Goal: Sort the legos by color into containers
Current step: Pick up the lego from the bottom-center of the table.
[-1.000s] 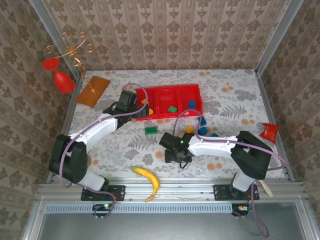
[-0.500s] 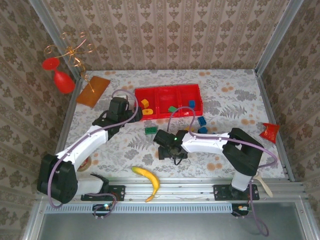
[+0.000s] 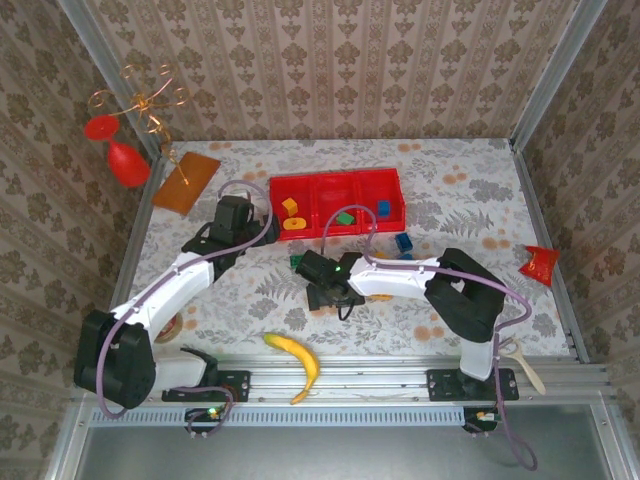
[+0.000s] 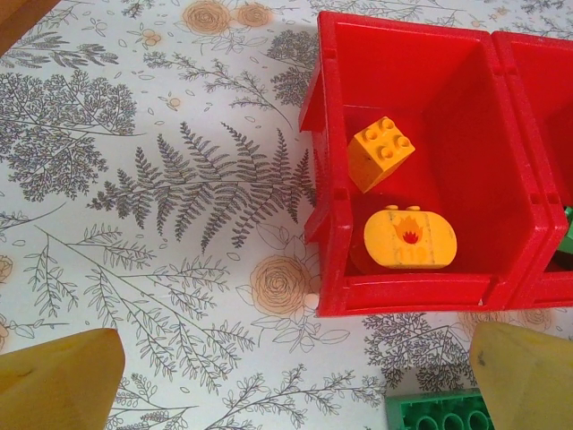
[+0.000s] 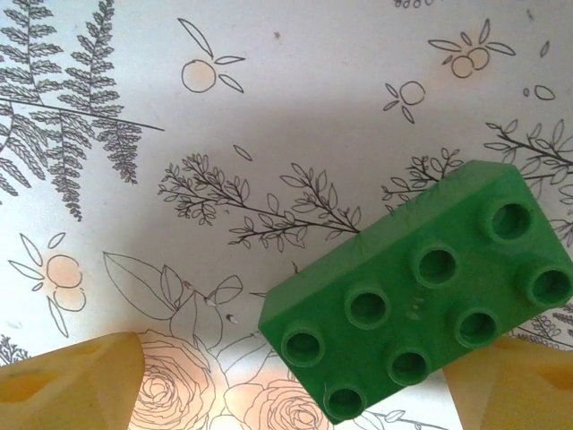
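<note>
Though orange legos [image 4: 380,152] sit in the tray [image 4: 327,134], a green brick [image 5: 421,296] and blue brick [image 3: 403,243] lie outside; left gripper [image 4: 291,381] and right gripper [image 5: 291,387] gape empty.

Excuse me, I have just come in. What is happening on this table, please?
Two robot arms are sorting toy bricks by colour into a red tray. The right gripper hangs open over a green brick lying on the table, and does not grip it. The left gripper is open and empty beside the tray's left compartment, which holds an orange square brick and an orange round piece. Blue bricks lie on the table near the tray's right end.
</note>
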Motion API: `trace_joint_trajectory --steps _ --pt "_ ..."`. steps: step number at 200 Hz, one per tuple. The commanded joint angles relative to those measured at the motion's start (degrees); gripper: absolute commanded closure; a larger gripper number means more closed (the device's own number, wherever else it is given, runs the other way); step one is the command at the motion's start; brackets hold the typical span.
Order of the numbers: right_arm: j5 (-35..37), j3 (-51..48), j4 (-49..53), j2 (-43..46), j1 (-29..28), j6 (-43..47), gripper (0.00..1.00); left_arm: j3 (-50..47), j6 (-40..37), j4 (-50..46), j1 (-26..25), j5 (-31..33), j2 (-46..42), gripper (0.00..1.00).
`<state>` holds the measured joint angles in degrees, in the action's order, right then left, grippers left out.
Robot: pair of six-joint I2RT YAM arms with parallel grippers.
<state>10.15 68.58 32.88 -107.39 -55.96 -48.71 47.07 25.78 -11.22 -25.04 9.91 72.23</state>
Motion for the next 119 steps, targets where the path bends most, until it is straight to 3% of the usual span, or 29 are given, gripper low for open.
trace_joint_trajectory --steps 1,69,119 --pt "2.23 1.54 -0.1 -1.37 0.66 1.07 0.13 -1.16 0.9 0.42 0.25 0.72 -0.82 0.0" --pt "4.15 3.99 -1.15 -3.67 3.04 0.65 0.18 -1.58 1.08 0.41 0.3 1.03 -0.68 0.0" --pt "3.52 5.87 0.15 -5.54 3.49 1.94 0.3 -1.98 1.27 0.52 0.35 1.91 -1.54 0.0"
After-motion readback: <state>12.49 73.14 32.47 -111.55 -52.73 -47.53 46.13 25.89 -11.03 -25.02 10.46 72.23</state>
